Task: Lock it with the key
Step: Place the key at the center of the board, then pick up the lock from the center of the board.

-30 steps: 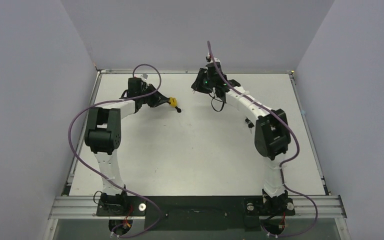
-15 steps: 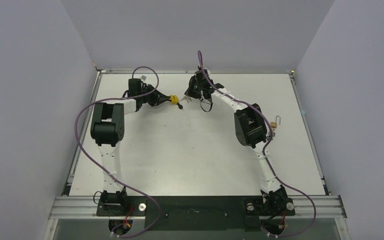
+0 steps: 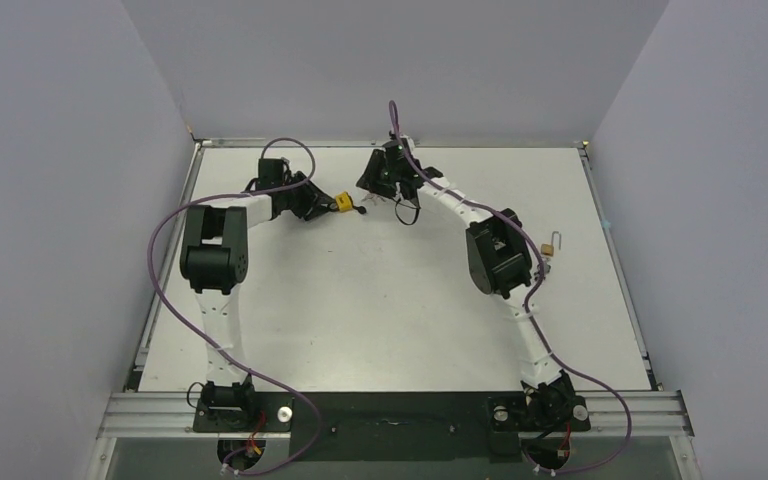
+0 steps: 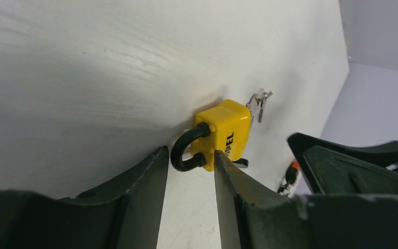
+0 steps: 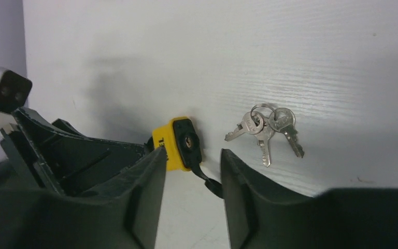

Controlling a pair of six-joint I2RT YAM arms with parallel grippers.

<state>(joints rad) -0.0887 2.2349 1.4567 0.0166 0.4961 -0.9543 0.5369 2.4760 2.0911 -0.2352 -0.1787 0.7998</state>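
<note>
One white table (image 3: 380, 300) underneath; left gripper (image 4: 189, 154) open around the black shackle (image 4: 179, 151) of the yellow padlock (image 4: 227, 132), its body just past the fingertips; right gripper (image 5: 193, 153) gaped, fingers apart, holding nothing, padlock keyhole (image 5: 188, 141) just beyond one finger; silver key bunch (image 5: 263, 127) lay flat on the table beyond the other finger.

White table (image 3: 380, 300) carrying several small things.
A yellow padlock (image 3: 341, 203) sits at far centre, a bunch of keys (image 5: 264, 129) just beside it; a small brass padlock (image 3: 548, 248) lies well to the right.
</note>
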